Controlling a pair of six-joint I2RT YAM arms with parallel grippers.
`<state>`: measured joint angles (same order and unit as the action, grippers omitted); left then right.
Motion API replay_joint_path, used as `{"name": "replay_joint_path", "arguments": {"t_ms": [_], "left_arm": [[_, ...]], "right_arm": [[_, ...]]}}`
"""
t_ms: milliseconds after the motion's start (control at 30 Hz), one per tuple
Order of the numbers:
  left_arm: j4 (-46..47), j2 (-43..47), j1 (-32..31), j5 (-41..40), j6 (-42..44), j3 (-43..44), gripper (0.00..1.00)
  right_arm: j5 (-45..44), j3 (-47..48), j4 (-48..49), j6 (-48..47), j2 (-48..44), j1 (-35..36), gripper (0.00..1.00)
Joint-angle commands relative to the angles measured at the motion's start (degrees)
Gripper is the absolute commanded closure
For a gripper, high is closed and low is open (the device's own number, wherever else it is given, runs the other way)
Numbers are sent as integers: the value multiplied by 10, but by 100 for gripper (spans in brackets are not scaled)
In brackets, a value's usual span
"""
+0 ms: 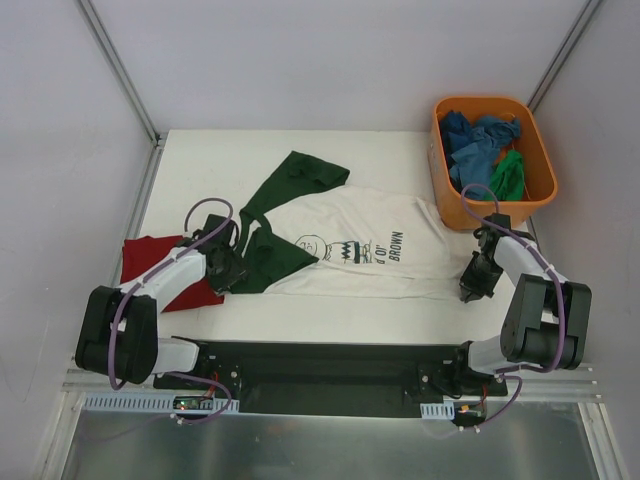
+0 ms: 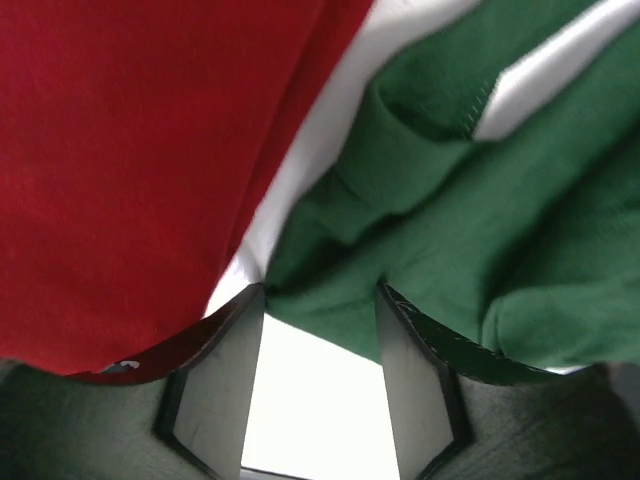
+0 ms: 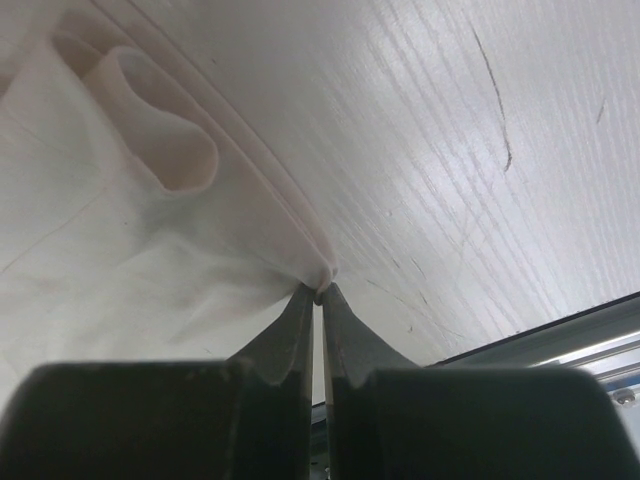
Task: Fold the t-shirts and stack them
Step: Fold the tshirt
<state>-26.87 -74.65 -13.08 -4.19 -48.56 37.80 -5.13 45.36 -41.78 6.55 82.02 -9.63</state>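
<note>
We logged two arms of one build.

- Left arm [image 1: 172,278]: white link shells, black joint housings.
- Left cable [image 1: 117,325]: lilac, looped along the arm.
- Right arm [image 1: 545,315]: the same white and black.
- Right cable [image 1: 522,240]: lilac, also looped.
- Left gripper [image 2: 320,300]: two flat black fingers [image 2: 215,385] with bevelled tips.
- Right gripper [image 3: 318,292]: black fingers [image 3: 285,345] tapering to thin points, blocky black body behind.
- Base plate [image 1: 330,375]: black, shared by both arms.

The spread t-shirt [image 1: 380,250] is lying between the left gripper [image 1: 228,270] and the right gripper [image 1: 471,292]; a second t-shirt [image 1: 147,258] is lying left of the former, the tub [image 1: 452,212] standing beyond the latter.
</note>
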Motion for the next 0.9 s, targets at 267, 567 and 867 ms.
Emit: {"name": "replay_joint_path", "arguments": {"t_ms": [267,567,867], "left_arm": [[-10,-50,-3,-84,-9,10,100],[-82,48,-3,-158,-58,-8,100],[-122,84,-3,-113,-87,-32,100]], "right_arm": [[-3,1,-17,-3,-29,-3,95],[-60,5,-55,14,-49,-4,99],[-59,-8,-124,29,-76,-3,99]]}}
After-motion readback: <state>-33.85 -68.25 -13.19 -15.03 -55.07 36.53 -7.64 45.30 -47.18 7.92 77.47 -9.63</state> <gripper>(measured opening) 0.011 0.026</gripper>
